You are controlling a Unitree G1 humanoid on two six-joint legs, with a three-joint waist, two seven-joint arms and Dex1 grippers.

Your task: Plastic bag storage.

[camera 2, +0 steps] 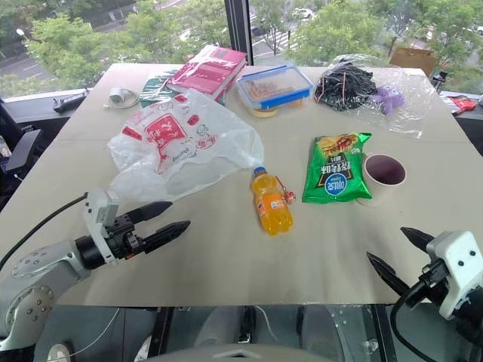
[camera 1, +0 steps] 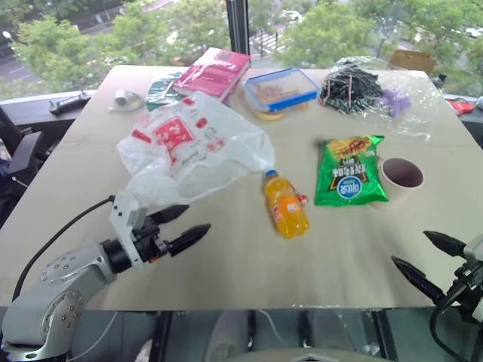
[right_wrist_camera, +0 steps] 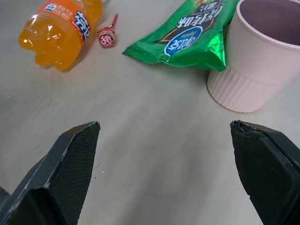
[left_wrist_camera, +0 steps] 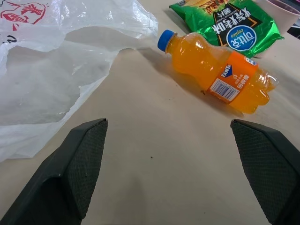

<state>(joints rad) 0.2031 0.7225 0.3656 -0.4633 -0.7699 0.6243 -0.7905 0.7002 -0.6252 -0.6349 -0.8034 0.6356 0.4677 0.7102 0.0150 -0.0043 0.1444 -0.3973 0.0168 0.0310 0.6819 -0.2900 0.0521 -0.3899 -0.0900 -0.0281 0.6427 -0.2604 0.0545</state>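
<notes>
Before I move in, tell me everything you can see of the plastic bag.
The plastic bag is thin, translucent white film with red printed blocks and lettering. It lies loose and crumpled on the table, puffed rather than folded. Its far edge reaches toward the pink book; one corner ends by the orange bottle's cap. The left claw, open, sits just short of its near edge, not touching.

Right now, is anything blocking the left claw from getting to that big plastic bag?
Nothing visible does. The left claw, jaws open, sits just short of the plastic bag's near edge with bare table between. The orange bottle lies off to the right.
</notes>
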